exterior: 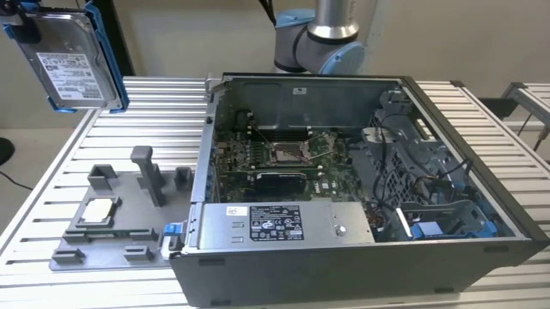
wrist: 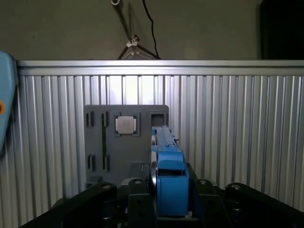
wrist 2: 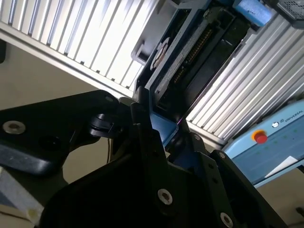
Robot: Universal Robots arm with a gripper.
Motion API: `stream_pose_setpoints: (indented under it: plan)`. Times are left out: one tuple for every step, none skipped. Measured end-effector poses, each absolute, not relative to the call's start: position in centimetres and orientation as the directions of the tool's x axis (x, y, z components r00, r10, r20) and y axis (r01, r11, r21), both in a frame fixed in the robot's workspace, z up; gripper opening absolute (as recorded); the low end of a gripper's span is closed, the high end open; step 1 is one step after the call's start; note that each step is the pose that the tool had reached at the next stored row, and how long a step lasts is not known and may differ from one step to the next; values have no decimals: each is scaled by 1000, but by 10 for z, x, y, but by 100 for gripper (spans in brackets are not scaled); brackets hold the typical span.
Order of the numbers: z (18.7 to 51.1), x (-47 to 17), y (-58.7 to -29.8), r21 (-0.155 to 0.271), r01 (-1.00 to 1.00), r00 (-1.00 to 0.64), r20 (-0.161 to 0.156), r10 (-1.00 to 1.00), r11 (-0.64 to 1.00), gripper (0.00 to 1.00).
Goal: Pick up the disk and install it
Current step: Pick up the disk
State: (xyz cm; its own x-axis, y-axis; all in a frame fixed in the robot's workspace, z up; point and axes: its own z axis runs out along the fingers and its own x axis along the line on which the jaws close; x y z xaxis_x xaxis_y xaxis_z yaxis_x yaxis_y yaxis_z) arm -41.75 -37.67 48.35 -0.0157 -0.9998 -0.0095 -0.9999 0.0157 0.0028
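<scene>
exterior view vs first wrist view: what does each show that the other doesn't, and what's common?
Exterior view: open grey metal computer case, green motherboard inside, grey-and-blue arm base. First wrist view: light-blue housing; black gripper up close. Both: flat silver-grey disk in blue plastic carrier, clamped by the jaws; grey fixture plate with small square silver chip; ribbed aluminium table.

Open computer case (exterior: 344, 273) beside grey fixture plate (exterior: 103, 259) with square chip (exterior: 96, 210), on slatted table (exterior: 163, 116).
</scene>
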Motion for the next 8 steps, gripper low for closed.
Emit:
stream_pose_setpoints:
  plan:
    - [485, -417, -377, 3, -1000, -16, -9, -1000, 16, 0]
    - [487, -418, -377, 3, -1000, -16, -9, -1000, 16, 0]
    - [489, -418, -377, 3, -1000, -16, -9, -1000, 16, 0]
    - [491, -417, -377, 3, -1000, -16, -10, -1000, 16, 0]
    - [494, -417, -377, 3, -1000, -16, -9, -1000, 16, 0]
    - [496, -417, -377, 3, -1000, -16, -9, -1000, 16, 0]
    - [498, -417, -377, 3, -1000, -16, -9, -1000, 16, 0]
    - [499, -417, -377, 3, -1000, -16, -9, -1000, 16, 0]
